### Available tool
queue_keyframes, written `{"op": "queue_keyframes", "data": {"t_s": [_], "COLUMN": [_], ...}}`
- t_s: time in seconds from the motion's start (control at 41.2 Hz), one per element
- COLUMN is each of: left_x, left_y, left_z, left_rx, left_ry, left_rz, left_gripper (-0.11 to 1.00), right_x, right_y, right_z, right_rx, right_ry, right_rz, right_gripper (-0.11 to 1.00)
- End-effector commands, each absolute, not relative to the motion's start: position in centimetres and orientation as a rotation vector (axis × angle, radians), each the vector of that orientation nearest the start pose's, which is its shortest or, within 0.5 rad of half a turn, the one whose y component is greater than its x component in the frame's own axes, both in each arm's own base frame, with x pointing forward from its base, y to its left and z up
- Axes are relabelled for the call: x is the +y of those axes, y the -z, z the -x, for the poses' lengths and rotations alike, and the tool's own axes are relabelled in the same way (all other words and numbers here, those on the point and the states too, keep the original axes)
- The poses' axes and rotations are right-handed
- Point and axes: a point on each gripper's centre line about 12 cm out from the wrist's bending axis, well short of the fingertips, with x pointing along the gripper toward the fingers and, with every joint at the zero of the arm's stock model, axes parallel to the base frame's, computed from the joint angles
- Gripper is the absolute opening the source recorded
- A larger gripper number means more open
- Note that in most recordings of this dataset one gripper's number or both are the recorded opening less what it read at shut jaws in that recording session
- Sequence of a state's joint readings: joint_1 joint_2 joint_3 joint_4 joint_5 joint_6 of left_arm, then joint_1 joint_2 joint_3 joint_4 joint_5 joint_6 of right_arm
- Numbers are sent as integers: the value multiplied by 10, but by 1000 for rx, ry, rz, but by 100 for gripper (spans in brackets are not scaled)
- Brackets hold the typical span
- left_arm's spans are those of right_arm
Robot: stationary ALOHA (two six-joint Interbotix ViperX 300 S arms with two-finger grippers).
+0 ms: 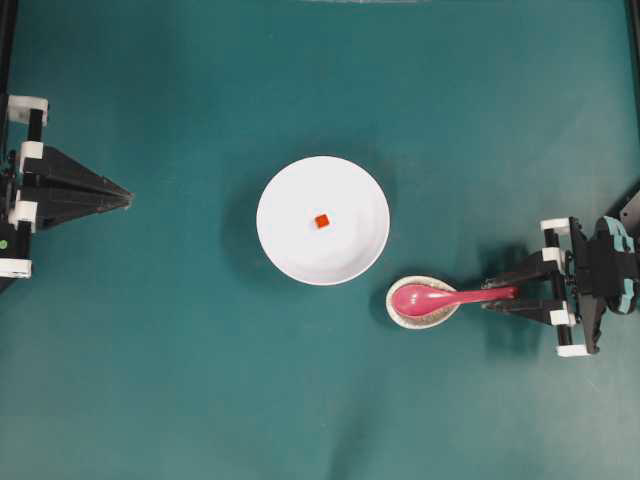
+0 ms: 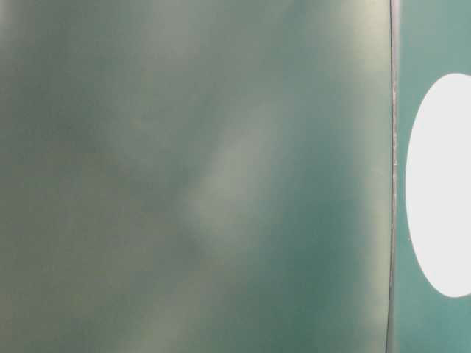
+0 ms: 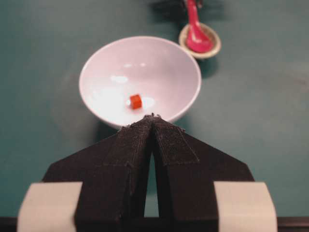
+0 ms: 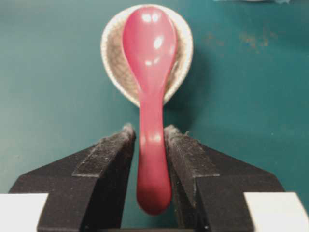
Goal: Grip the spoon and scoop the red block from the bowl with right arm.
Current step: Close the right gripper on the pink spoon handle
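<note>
The pink-red spoon (image 1: 440, 297) lies with its scoop in a small speckled dish (image 1: 400, 312) and its handle pointing right. My right gripper (image 1: 490, 297) straddles the handle, also seen in the right wrist view, where the gripper (image 4: 149, 130) stands open. There one finger (image 4: 181, 150) touches the spoon (image 4: 149, 72) and a thin gap shows at the other. The red block (image 1: 321, 221) sits in the middle of the white bowl (image 1: 300, 250). My left gripper (image 1: 128, 200) is shut and empty at the far left, pointing at the bowl (image 3: 96, 87) and the block (image 3: 135, 101).
The speckled dish (image 4: 108, 53) sits just right of and in front of the bowl, almost touching its rim. Green table cloth surrounds everything. The table-level view is a green blur with a white oval (image 2: 441, 184) at its right edge.
</note>
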State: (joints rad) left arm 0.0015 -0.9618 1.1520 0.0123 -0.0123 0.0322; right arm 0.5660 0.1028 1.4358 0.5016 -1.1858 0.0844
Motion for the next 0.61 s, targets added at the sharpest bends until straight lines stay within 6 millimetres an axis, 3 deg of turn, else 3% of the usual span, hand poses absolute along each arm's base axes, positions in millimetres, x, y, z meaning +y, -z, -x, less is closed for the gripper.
{"op": "queue_keyframes", "data": {"t_s": [0.0, 0.583], "left_x": [1, 1], "left_y": [-280, -279], "left_z": [-202, -202], "left_rx": [155, 163], "left_ry": [1, 1], "left_rz": [-49, -47], "left_gripper": [0, 0], "right_x": [63, 62], "right_y": [-80, -80], "right_z": [-196, -196], "right_rx": [345, 349], "right_ry": [-54, -51], "right_rz": [-102, -103], "right_gripper": [36, 25]}}
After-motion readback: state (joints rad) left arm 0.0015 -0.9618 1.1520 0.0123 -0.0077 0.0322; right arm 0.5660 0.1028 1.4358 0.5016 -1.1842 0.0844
